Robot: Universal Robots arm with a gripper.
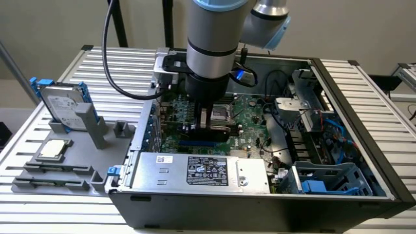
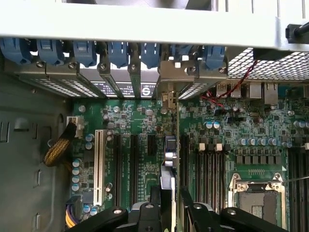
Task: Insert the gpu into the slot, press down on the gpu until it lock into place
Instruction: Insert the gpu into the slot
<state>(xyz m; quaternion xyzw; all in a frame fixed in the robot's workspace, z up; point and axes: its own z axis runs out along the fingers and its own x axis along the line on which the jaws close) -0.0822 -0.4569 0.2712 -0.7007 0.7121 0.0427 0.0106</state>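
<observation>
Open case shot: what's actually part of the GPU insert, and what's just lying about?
In the job:
- gpu, edge-on between the jaws
- gripper
- motherboard in the open case

Lying about:
- hard drive with blue rails, upright in the grey fixture
- square silvery chip on that fixture
- power supply

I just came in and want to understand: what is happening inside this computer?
A robot arm reaches into the open computer case. Its gripper is closed on the gpu, a thin card seen edge-on, standing upright over the expansion slots of the green motherboard. Whether the card is fully seated cannot be told.
</observation>
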